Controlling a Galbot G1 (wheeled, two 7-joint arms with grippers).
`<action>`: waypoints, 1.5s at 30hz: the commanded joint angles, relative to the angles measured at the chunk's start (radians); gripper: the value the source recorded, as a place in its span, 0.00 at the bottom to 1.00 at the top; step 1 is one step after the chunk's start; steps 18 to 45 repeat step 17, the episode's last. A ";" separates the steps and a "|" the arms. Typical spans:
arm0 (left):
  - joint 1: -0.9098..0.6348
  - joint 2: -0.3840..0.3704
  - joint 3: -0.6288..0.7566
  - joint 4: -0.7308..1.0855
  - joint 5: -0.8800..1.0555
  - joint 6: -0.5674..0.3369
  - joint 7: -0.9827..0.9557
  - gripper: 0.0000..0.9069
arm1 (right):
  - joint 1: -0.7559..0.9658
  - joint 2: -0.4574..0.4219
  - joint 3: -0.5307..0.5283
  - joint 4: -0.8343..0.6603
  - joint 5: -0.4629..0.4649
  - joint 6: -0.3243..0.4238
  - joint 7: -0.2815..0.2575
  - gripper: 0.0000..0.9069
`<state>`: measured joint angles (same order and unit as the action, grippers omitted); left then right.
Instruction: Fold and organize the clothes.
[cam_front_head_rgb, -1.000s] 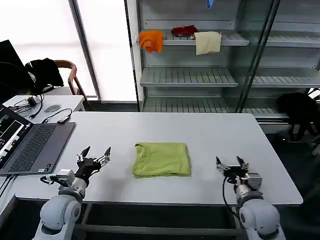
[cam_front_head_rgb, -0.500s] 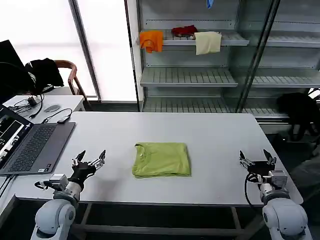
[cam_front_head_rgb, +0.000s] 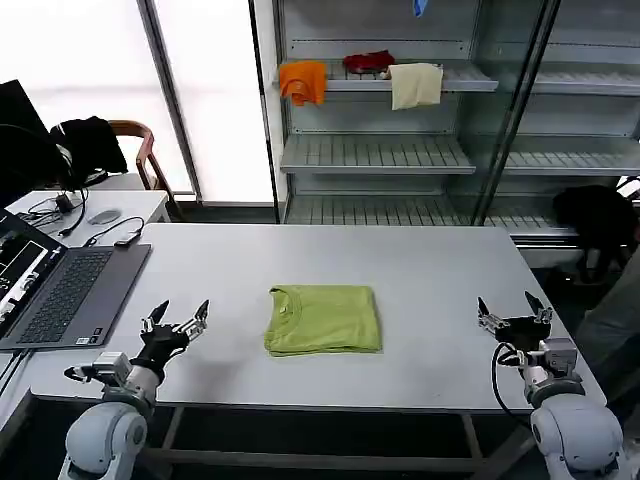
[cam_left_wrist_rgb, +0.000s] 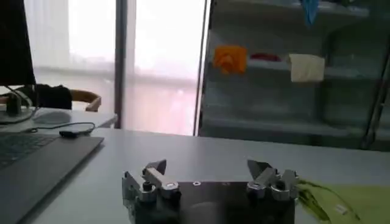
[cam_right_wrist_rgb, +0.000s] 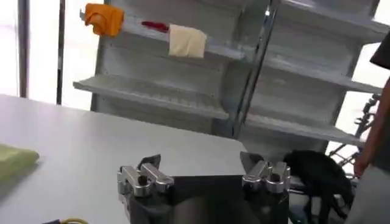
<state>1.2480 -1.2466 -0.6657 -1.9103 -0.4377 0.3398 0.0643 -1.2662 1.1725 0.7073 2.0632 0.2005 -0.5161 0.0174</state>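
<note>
Since the T-shirt (cam_front_head_rgb: 323, 319) lies folded on the table (cam_front_head_rgb: 430, 270), left gripper (cam_front_head_rgb: 175, 325) and right gripper (cam_front_head_rgb: 512, 315), both spread wide and empty, should avoid disturbing it

1. I can't read any words, numbers or signs here.
2. My green T-shirt (cam_front_head_rgb: 323, 319) is folded with its plain side up.
3. The laptop (cam_front_head_rgb: 62, 290) keys are too small for me to read.

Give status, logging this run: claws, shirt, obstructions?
Left claw open, empty, left of shirt. Right claw open, empty, near table's right edge. T-shirt folded, centre table. Nothing obstructing.
</note>
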 joint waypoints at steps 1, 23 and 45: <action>0.011 0.000 -0.008 -0.004 -0.006 -0.008 0.002 1.00 | -0.009 -0.010 0.007 0.006 -0.015 0.011 -0.038 1.00; 0.042 -0.007 -0.016 -0.030 -0.007 -0.005 -0.004 1.00 | -0.023 -0.014 0.006 0.024 0.000 0.003 -0.044 1.00; 0.042 -0.007 -0.016 -0.030 -0.007 -0.005 -0.004 1.00 | -0.023 -0.014 0.006 0.024 0.000 0.003 -0.044 1.00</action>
